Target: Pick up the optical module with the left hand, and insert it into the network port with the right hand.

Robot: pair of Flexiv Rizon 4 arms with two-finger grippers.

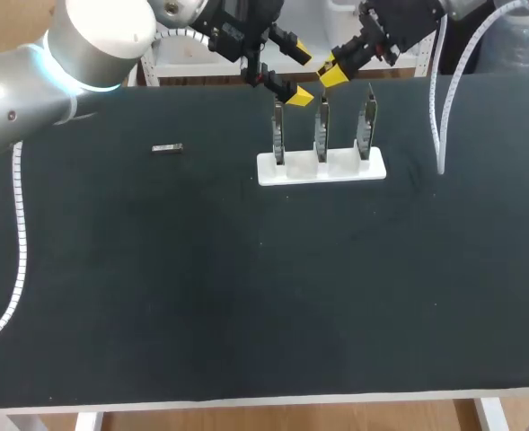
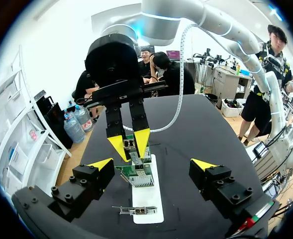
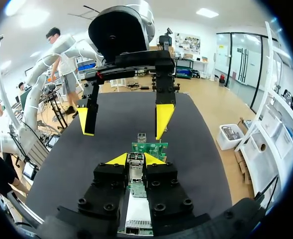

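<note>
Now the right gripper (image 3: 135, 158) is pinched narrow on a small silvery metal optical module (image 3: 136, 164), both yellow tips pressing it from two sides. It hangs above a row of three upright green circuit boards (image 3: 148, 148). By the head view it sits nearest the middle board, slightly toward that board's three o'clock, though I cannot tell which board's port is meant or whether the module's nose has entered one. The boards stand in a white rectangular plastic base (image 1: 372, 169) on the black table (image 1: 246, 296). In the head view the left gripper (image 2: 152, 165) hovers at the right gripper's nine o'clock, near but apart from it, its fingers spread wide and empty. Well apart, at the base's nine o'clock, a small silvery oblong piece (image 1: 167, 148) lies flat on the table, too small to identify. With the module already in the right gripper, what is left looks to be the insertion. To do it well, I judge the right arm should first square the module's long axis with the port's opening, then travel straight along that axis with a gentle, steady push. Any sideways load would fall on a thin upright board, which could flex or rock the light base. The grip should hold until the module seats, and the left arm is best kept clear of the path.
</note>
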